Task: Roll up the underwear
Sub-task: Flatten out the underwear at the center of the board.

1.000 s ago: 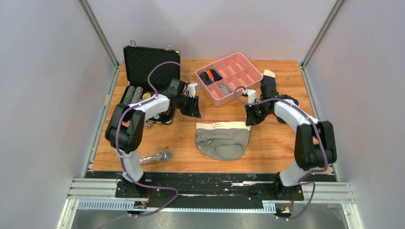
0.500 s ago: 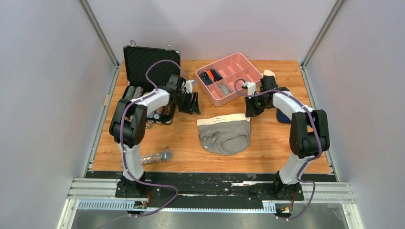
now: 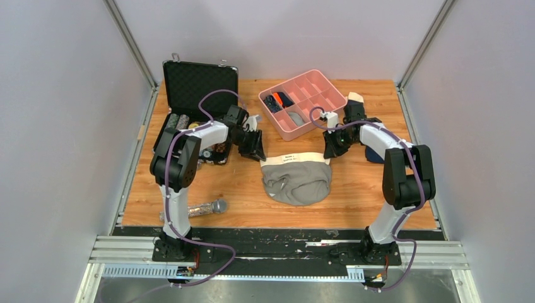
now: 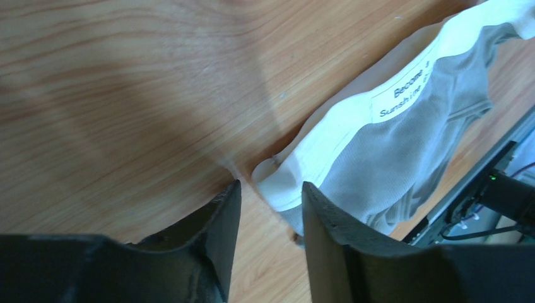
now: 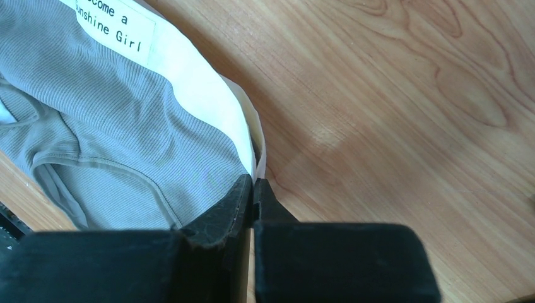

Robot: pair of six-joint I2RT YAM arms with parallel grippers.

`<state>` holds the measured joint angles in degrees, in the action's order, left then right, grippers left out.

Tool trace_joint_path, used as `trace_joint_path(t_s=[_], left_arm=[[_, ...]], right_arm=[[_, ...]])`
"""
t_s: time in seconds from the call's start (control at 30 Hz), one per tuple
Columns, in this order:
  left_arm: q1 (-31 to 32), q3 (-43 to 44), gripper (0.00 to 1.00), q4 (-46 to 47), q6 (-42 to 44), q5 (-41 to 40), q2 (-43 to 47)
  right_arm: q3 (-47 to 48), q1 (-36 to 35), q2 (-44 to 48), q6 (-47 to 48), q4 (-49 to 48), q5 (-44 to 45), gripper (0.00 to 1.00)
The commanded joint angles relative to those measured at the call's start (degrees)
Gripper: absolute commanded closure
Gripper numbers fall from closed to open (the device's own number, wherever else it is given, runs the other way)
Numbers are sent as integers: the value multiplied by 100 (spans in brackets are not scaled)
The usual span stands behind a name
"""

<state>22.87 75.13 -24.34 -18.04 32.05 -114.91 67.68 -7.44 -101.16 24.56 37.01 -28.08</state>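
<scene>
Underwear [image 3: 296,180] lies bunched, your right gripper [image 5: 253,184] pinches its right corner, your left gripper [image 4: 270,189] is open by the left corner, so close it before rolling.

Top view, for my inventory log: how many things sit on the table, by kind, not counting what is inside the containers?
Containers: 2 (black case, pink tray)
Clothing: 3 (underwear, sock, navy garment)
Microphones: 1 (microphone)
Total: 6
</scene>
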Motion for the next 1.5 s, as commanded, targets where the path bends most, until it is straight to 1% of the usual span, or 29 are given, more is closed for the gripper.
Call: trace_joint_path(t_s=[0.0, 0.03, 0.1, 0.13, 0.17, 0.2, 0.23, 0.27, 0.3, 0.4, 0.47, 0.5, 0.63, 0.8, 0.97, 1.1, 1.27, 1.37, 1.47], left_arm=[[162, 168, 61, -162, 125, -105, -377], [164, 206, 62, -215, 134, -138, -380], [165, 218, 67, -249, 189, -160, -366], [165, 206, 73, -244, 205, -153, -348], [165, 193, 77, -215, 205, -142, -339], [163, 203, 85, -209, 220, -144, -312], [164, 223, 90, -215, 252, -170, -290], [165, 235, 98, -222, 331, -202, -190], [165, 251, 99, -239, 378, -325, -12], [144, 295, 100, -346, 707, -567, 527], [134, 269, 100, -290, 968, -584, 1069], [136, 196, 100, -251, 1132, -576, 1481], [145, -121, 100, 2, 1379, -536, 2573], [195, -489, 100, -57, 1538, -627, 3453], [557, -897, 100, -72, 1789, -904, 4460], [955, -1173, 100, -228, 1966, -1076, 5009], [1119, -1518, 100, -497, 1859, -1039, 5542], [1130, -1525, 100, -664, 1692, -843, 5619], [1132, -1443, 100, -645, 1640, -831, 5354]], right_arm=[[-44, -15, 123, -4, -212, -90, 100], [-52, -12, 130, 1, -222, -78, 100], [-76, -19, 136, 5, -257, -61, 100], [-99, -16, 140, 5, -278, -46, 100], [-109, -14, 141, 10, -297, -27, 100], [-121, -17, 147, 10, -320, 8, 100], [-117, -19, 167, 14, -319, 31, 100], [-90, -15, 206, 14, -307, 57, 100], [-51, -12, 284, 33, -282, 83, 100], [164, -16, 656, 141, -121, 26, 100], [315, -52, 1074, 336, 52, -200, 100], [354, -83, 1287, 393, 98, -214, 100], [348, -273, 2110, 609, 410, -317, 100], [23, -658, 3311, 644, 543, -269, 100], [-35, -1178, 4252, 592, 856, -171, 100], [27, -1411, 4688, 518, 1228, -207, 100], [165, -1427, 5049, 665, 2012, -552, 100], [138, -1427, 5265, 585, 2344, -788, 100], [-79, -1427, 5277, 357, 2282, -705, 100]])
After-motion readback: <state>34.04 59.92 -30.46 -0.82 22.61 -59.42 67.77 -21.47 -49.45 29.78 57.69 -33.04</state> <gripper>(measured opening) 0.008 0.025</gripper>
